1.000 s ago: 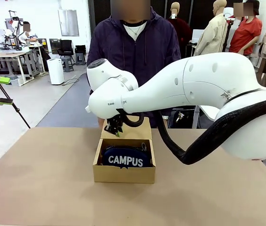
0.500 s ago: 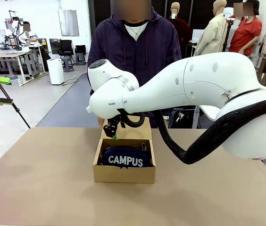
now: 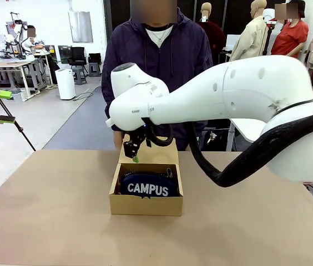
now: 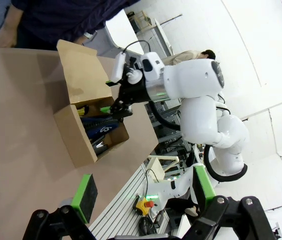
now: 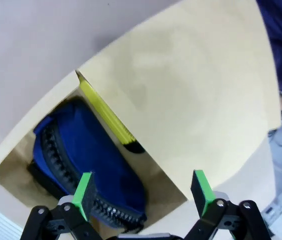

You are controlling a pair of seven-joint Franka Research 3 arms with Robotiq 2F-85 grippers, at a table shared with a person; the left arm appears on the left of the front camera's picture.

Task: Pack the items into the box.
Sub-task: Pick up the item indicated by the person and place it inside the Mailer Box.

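Right hand point(image 3: 134, 156) hangs just above the far rim of the box point(image 3: 145, 205), its fingers pointing down and spread wide, with nothing between the green pads point(image 5: 85, 194). From the right wrist camera the same hand point(image 5: 143, 194) looks straight down into the box point(image 5: 11, 155): the navy pouch point(image 5: 88, 155) takes up most of the floor, and the yellow-and-black utility knife point(image 5: 106, 116) lies along the wall where the lid flap point(image 5: 181, 90) is hinged, between that wall and the pouch. The flap stands open, leaning away toward the person point(image 3: 156, 55) in a dark hooded top at the far side.

In the front view the pouch point(image 3: 148, 186) sits inside the box with its white "CAMPUS" lettering facing the camera, rising a little above the front wall. The box rests near the middle of the brown table point(image 3: 45, 210). I cannot make out the stapler for certain.

Left hand point(image 4: 144, 192) is held well apart from the box point(image 4: 73, 135), high and off to the side, its fingers also spread wide and empty. From there the right hand point(image 4: 112, 107) shows poised over the open box beside the raised flap.
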